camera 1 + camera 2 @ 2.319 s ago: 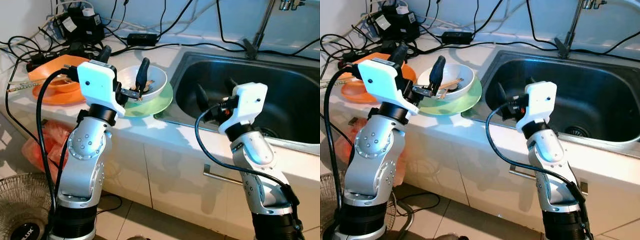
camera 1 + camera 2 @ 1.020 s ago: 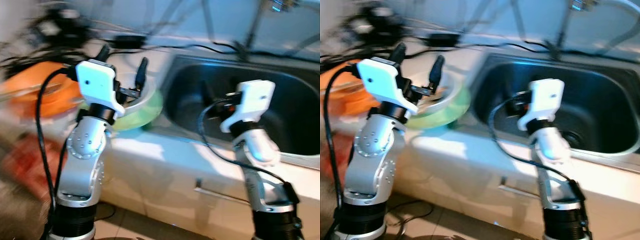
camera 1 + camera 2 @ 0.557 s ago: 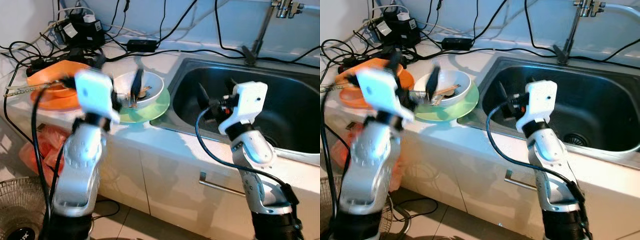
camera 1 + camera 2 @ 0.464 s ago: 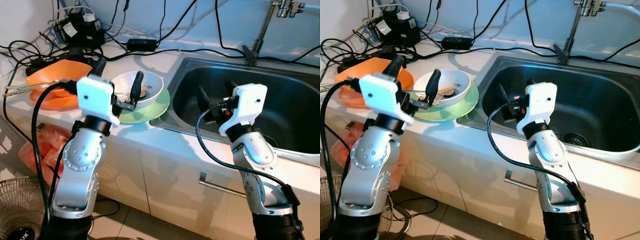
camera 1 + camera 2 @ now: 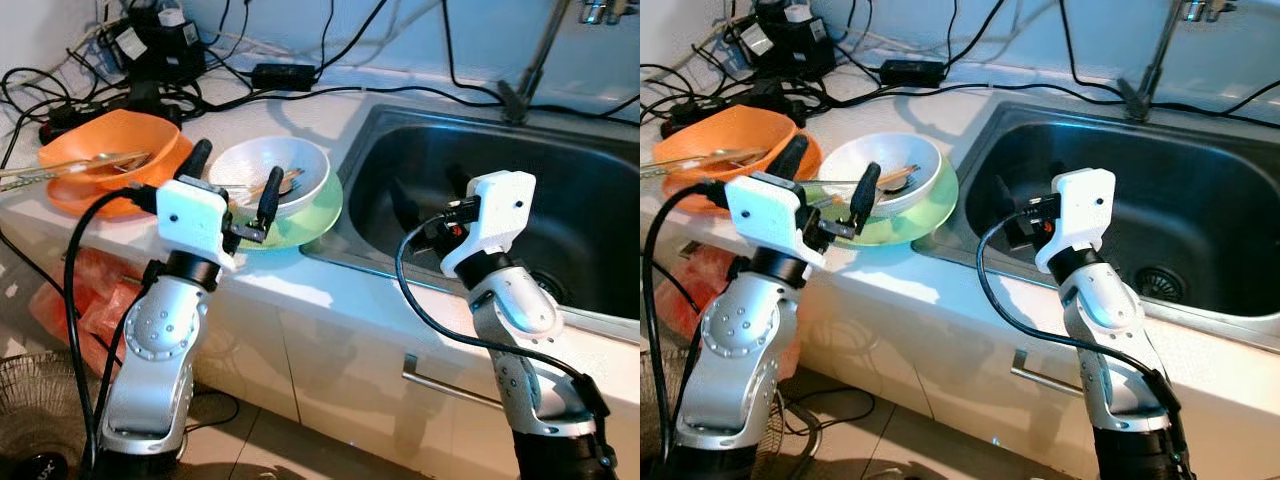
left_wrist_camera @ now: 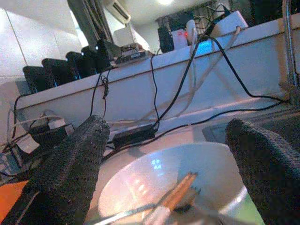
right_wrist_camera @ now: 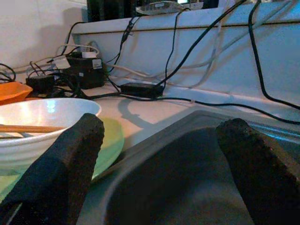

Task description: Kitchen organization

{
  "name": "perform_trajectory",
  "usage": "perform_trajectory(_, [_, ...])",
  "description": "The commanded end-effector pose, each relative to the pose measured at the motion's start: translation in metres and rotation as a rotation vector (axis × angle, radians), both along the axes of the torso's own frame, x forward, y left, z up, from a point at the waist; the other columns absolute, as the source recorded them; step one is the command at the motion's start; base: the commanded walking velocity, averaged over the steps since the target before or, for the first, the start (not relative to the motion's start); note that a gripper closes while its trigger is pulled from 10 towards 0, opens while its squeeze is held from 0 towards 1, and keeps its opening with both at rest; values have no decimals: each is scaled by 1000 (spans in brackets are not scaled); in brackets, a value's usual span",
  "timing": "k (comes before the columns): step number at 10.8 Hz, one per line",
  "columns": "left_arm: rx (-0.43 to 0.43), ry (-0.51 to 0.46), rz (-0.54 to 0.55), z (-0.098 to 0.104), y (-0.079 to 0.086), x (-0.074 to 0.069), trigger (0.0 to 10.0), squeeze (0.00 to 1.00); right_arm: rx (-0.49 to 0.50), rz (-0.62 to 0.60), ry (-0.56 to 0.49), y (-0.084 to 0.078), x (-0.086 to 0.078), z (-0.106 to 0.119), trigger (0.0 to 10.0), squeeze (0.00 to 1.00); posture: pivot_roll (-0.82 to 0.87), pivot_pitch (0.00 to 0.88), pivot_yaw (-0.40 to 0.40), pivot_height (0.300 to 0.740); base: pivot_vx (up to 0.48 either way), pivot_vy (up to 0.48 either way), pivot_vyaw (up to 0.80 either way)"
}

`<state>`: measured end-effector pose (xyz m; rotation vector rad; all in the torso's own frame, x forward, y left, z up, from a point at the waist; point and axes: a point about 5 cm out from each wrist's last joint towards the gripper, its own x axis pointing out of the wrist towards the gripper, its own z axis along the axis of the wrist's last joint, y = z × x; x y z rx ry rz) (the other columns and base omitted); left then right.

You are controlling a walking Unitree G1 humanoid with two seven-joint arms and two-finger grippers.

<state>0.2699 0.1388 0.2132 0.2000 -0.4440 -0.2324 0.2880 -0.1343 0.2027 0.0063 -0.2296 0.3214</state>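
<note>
- Dishes are what this tidy-up turns on: the white bowl point(image 5: 268, 176) sits nested on the green plate point(image 5: 315, 212), at about eleven o'clock from where the robot stands, with the plate's rim just beside the lip of the sink point(image 5: 560, 290). The biggest worry, to my eye, is the whole stack being pushed sideways; a nudge toward two o'clock could tip the plate over that edge and into the basin.
- Left gripper point(image 5: 232, 186) hangs at the bowl's near rim with its fingers spread wide and nothing between them. If it closes on the thin rim off-centre, I'd expect the bowl to tilt and slide on the glazed plate rather than lift.
- Chopsticks point(image 5: 902, 176) and what looks like other cutlery lie loose inside the bowl; any tilt would likely spill them across the counter.
- Right gripper point(image 5: 430, 196) is held over the sink at one o'clock, jaws apart and empty; a swing toward the plate could clip its rim.
- Orange bowl point(image 5: 108, 139) at ten o'clock has utensils poking over its edge, and cables point(image 5: 60, 85) trail behind at eleven o'clock; a wide reach might snag either.
</note>
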Motion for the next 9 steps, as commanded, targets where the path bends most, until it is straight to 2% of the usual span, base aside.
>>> perform_trajectory(1, [23,8,0,-5,0,-2,10000,0,2,15,7,0,-4,0,10000,0,52,80,59,740,0,0,0])
perform_trajectory(5, [43,34,-16,-15,-6,-11,10000,0,18,49,69,4,-18,-5,10000,0,40,146,57,740,0,0,0])
perform_trajectory(9, [57,26,-25,-12,-10,-8,10000,0,1,251,152,3,-31,-7,10000,0,30,154,61,740,0,0,0])
